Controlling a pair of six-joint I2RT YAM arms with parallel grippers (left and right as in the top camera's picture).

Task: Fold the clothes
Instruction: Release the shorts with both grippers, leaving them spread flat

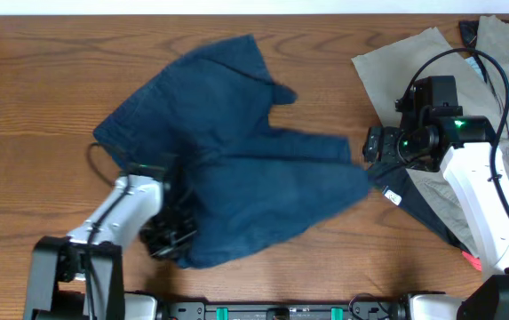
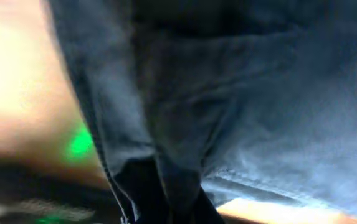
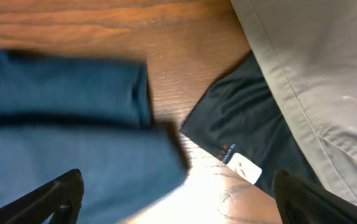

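Note:
The navy-blue shorts [image 1: 236,151] lie crumpled across the middle of the wooden table, one leg toward the back and one reaching right. My left gripper [image 1: 170,238] is at the shorts' front-left edge, partly under the cloth. In the left wrist view the dark cloth [image 2: 259,93] fills the frame and bunches at the jaws [image 2: 166,205], which look shut on it. My right gripper [image 1: 374,147] is just off the shorts' right edge. In the right wrist view its fingers are spread wide [image 3: 178,193] and empty, above the shorts' blurred edge [image 3: 60,124].
Beige garments [image 1: 396,62] lie at the back right and under the right arm, also in the right wrist view [image 3: 315,74]. A dark garment with a white label [image 3: 247,118] lies beside them [image 1: 423,200]. Bare wood [image 1: 32,107] shows at the left.

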